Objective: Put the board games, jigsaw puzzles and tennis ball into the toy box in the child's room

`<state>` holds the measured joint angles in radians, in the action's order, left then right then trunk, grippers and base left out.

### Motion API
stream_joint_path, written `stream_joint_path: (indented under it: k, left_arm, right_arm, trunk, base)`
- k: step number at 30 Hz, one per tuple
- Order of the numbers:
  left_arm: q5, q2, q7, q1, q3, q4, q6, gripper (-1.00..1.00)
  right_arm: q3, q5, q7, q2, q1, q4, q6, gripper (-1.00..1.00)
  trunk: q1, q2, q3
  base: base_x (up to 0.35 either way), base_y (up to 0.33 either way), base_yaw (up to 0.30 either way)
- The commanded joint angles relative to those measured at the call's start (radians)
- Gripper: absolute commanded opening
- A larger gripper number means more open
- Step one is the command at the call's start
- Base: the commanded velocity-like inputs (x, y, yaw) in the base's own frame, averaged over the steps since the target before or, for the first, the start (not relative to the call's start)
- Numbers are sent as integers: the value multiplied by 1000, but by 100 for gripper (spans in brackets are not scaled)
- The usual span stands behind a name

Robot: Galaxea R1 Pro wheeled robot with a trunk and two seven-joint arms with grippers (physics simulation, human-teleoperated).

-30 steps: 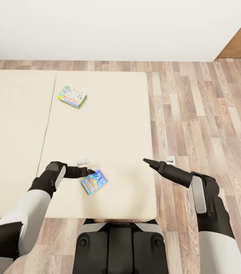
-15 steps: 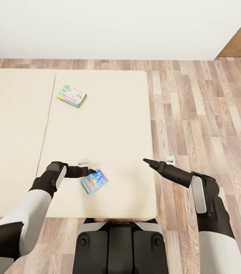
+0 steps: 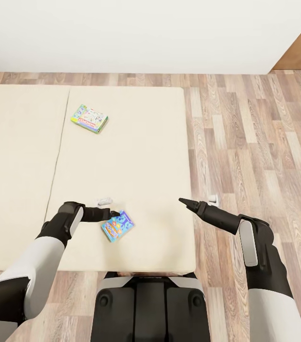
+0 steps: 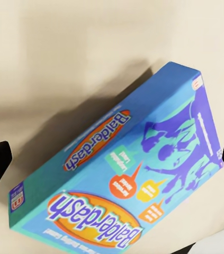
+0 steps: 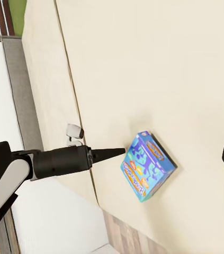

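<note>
Holding unchanged, left gripper [image 3: 115, 214] beside blue board game [image 3: 117, 226]

- A rendered bedroom in a home, seen from above.
- A wide beige bed [image 3: 22, 156] fills the left and centre of the frame.
- Two colourful board games lie on it: a blue one [image 3: 117, 226] at lower centre, a pale green-edged one [image 3: 89, 119] at upper left.
- Wood-plank floor [image 3: 255, 142] on the right; a plain white wall [image 3: 136, 33] across the top.
</note>
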<state>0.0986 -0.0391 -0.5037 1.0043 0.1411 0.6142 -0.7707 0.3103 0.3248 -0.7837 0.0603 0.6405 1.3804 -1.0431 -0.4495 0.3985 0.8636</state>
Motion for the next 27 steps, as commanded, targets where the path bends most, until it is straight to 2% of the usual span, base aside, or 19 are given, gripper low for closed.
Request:
stream_joint_path:
  k: [1,18,27]
  left_arm:
    - [10,1,-9,0,5,1,-4,100]
    - [10,4,-10,0,5,-1,-3,100]
    - [10,4,-10,0,5,-1,-2,100]
  right_arm:
    - [3,-6,-8,1,1,0,-4,100]
    - [3,-6,2,2,2,-10,-4,100]
    - [3,-6,8,2,2,-10,-4,100]
  trunk:
    - [-1,2,2]
    - [-1,2,25]
    - [-1,2,29]
  base:
    - [0,0,0]
    - [0,0,0]
    - [0,-1,0]
